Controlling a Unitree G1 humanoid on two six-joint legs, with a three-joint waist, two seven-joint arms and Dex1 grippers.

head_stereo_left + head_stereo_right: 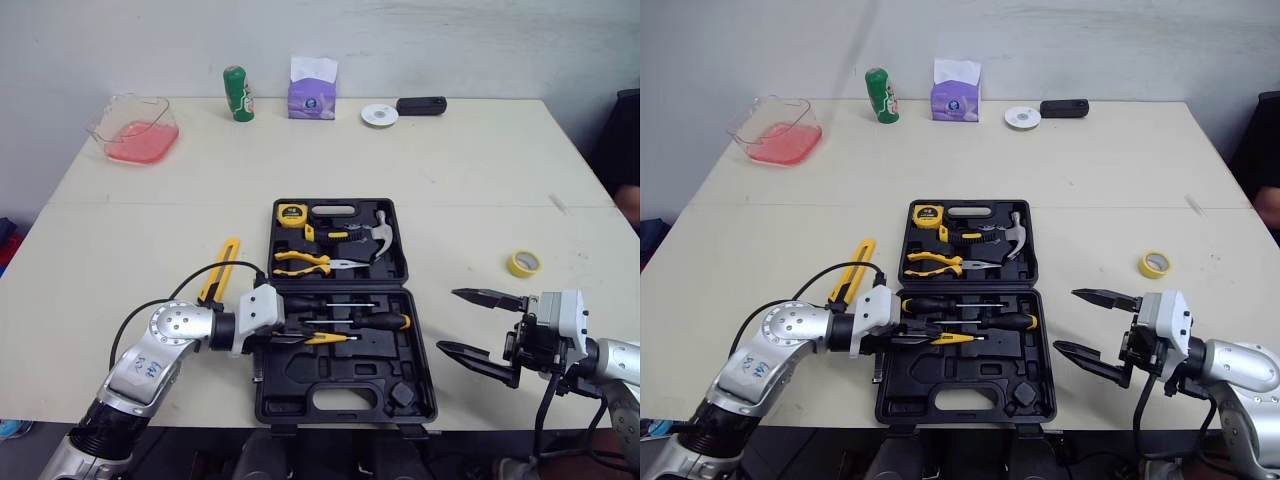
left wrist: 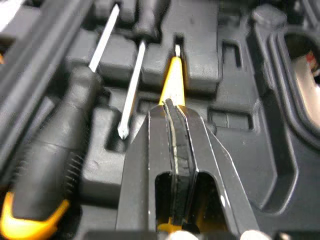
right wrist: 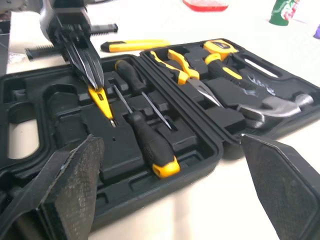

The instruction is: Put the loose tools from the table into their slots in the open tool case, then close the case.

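Two loose items on table: yellow utility knife (image 1: 222, 268) left of tool case (image 1: 345, 402), tape roll (image 1: 524, 263) to its right. L gripper (image 2: 170, 106) pinching small yellow screwdriver (image 2: 173, 75) in case's near half, beside black-handled screwdrivers (image 1: 375, 322). R gripper (image 1: 448, 320) spread wide, empty, just right of case.

Left arm (image 1: 160, 350), 8 o'clock: silver-grey, blue marking (image 1: 140, 368), looped black cable (image 1: 195, 275). Right arm (image 1: 618, 360), 4 o'clock: silver-grey. White wrists (image 1: 258, 312); left claw (image 1: 292, 337) and right claw (image 1: 448, 320) have 2 black fingers (image 1: 482, 297) each.
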